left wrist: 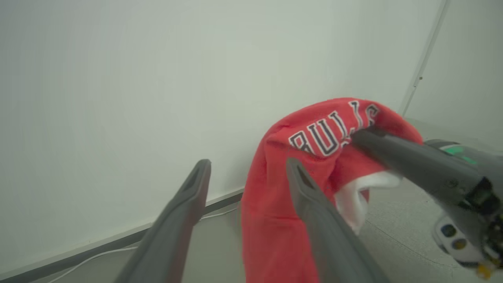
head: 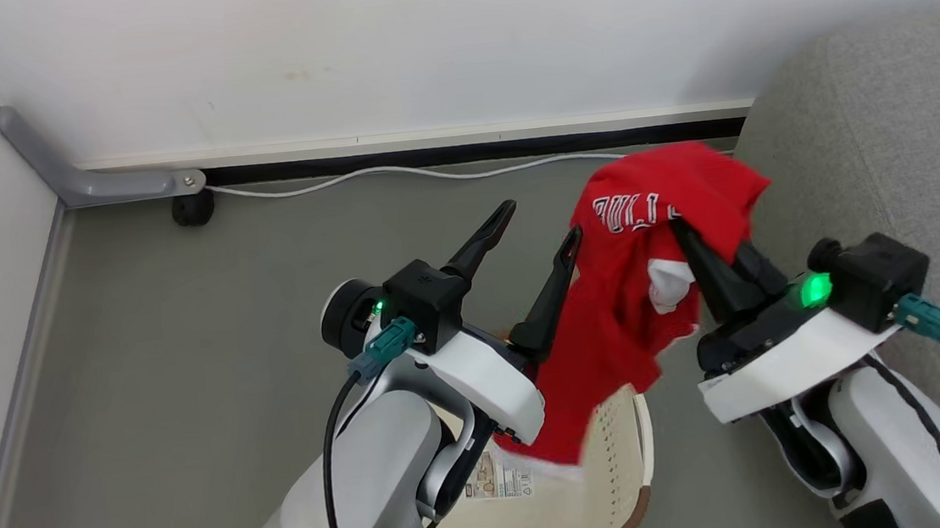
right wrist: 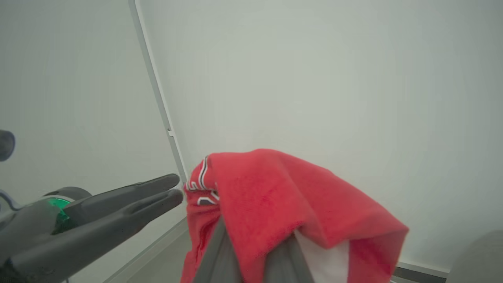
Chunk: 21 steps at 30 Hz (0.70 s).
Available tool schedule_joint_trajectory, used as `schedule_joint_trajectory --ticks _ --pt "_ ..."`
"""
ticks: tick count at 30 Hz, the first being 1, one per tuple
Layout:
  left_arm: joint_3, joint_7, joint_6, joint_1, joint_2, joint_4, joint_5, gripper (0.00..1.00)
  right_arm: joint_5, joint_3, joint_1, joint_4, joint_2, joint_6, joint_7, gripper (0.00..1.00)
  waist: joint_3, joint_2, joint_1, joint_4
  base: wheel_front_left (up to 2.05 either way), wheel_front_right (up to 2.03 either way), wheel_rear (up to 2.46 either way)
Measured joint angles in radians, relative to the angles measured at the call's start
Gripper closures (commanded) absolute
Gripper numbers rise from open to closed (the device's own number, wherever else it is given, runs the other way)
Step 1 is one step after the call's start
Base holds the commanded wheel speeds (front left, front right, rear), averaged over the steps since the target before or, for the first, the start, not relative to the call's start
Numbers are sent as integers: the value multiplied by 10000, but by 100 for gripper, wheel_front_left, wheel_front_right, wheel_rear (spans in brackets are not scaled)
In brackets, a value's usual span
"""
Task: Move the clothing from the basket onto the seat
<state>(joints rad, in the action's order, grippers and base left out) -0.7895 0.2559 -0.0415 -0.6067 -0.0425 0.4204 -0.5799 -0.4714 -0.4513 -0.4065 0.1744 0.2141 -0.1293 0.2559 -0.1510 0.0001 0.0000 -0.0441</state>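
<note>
- Jaws on your left gripper (head: 541, 225) stand wide apart, empty, just beside the red jersey (head: 612, 328).
- Your right gripper (head: 707, 252) is pinched tight on the jersey, holding it up in the air.
- The jersey hangs above the basket (head: 614, 455), with the seat (head: 876, 135) to your right.

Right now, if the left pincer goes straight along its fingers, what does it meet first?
Probably the red jersey hanging from the right pincer: its edge sits right beside the open left pincer. If it misses that, the wall. Depth is unclear.
</note>
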Motion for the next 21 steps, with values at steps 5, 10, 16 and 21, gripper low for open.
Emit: schedule_joint_trajectory --ticks 5,10,16,21 --pt "-8 0 207 1 -2 190 92 0 232 673 75 -182 56 0 0 100 5 0 0 253 0 0 0" --pt "-19 0 562 25 -2 489 276 0 449 1396 76 -422 144 0 0 100 29 0 0 675 0 0 0" --pt "-63 0 936 152 -12 811 449 0 596 1910 89 -594 236 0 0 100 97 0 0 1361 0 0 0" --pt "-203 0 1108 466 -15 867 506 0 690 2180 111 -700 374 0 0 100 157 0 0 2091 0 0 0"
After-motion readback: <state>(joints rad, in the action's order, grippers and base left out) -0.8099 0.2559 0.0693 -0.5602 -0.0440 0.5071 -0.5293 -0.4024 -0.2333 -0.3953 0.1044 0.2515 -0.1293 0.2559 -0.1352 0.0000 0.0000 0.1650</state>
